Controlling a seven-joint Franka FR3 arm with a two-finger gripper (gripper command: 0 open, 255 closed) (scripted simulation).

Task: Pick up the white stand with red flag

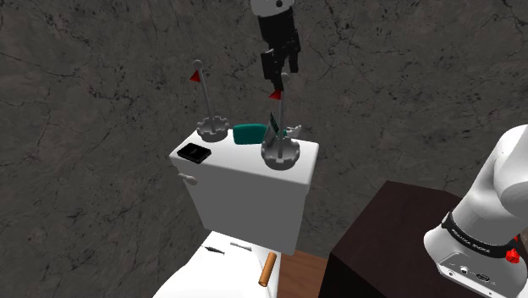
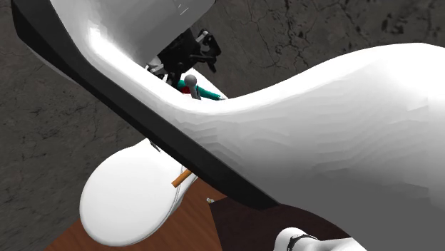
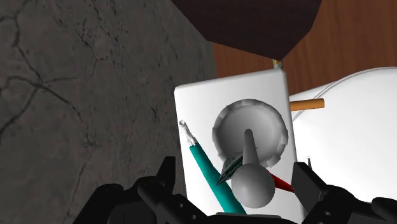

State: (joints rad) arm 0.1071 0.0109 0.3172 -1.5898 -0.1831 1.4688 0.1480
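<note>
Two grey-white stands with thin poles and small red flags stand on a white toilet tank (image 1: 241, 182). The nearer stand (image 1: 281, 155) is at the tank's right end, its flag (image 1: 275, 95) high on the pole. My black gripper (image 1: 277, 78) hangs over this pole's top. In the wrist view the stand's round base (image 3: 249, 130) lies below the gripper (image 3: 234, 179). The pole's knob (image 3: 252, 184) sits between the open fingers (image 3: 302, 182) without touching them. The red flag (image 3: 280, 183) pokes out beside the knob. The other stand (image 1: 211, 127) is at the tank's back left.
A teal object (image 1: 249, 133) lies between the two stands, close to the nearer base. A black item (image 1: 194, 153) sits at the tank's left front. A brown cylinder (image 1: 267, 268) lies on the white toilet lid (image 1: 224, 275). The dark stand box (image 1: 381, 245) is at lower right.
</note>
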